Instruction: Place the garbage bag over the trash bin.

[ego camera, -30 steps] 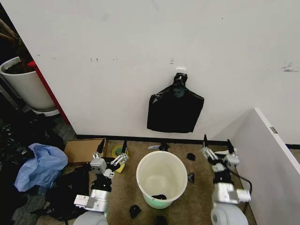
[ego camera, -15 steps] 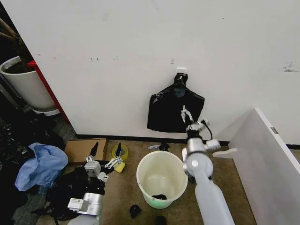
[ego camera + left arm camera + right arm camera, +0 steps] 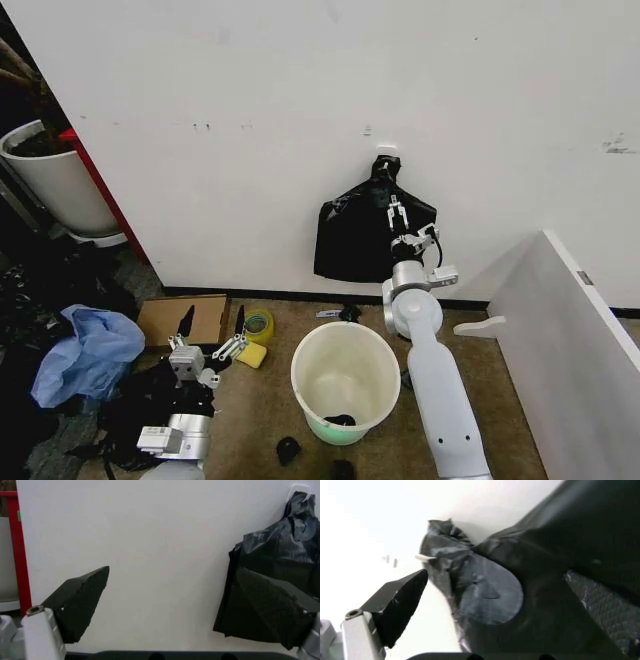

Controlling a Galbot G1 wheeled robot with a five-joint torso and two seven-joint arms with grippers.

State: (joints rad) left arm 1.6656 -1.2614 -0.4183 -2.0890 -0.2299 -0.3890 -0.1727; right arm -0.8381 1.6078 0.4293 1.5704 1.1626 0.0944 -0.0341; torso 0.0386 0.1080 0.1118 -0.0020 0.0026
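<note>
The trash bin (image 3: 345,378), a cream-white bucket with a pale green base, stands upright on the brown floor with a small black scrap inside. The garbage bag, a flat black bundle (image 3: 372,240) with a knotted top, hangs from a white hook (image 3: 386,150) on the wall. My right gripper (image 3: 397,211) is raised against that bundle, open. The bundle's knot (image 3: 480,588) lies between its spread fingers without being gripped. Left of the bin, my left gripper (image 3: 211,328) stays low and open, pointing at the wall, holding nothing (image 3: 175,603).
A white planter (image 3: 55,185) and a red post (image 3: 100,195) stand far left. A blue plastic sheet (image 3: 85,355), crumpled black plastic (image 3: 140,405), cardboard (image 3: 180,320) and a yellow tape roll (image 3: 258,325) lie left of the bin. A white panel (image 3: 570,330) walls the right.
My right arm swung up from low beside the bin to the hanging black bundle, fingers now around its knot. The left gripper drifted left and slightly lower.
</note>
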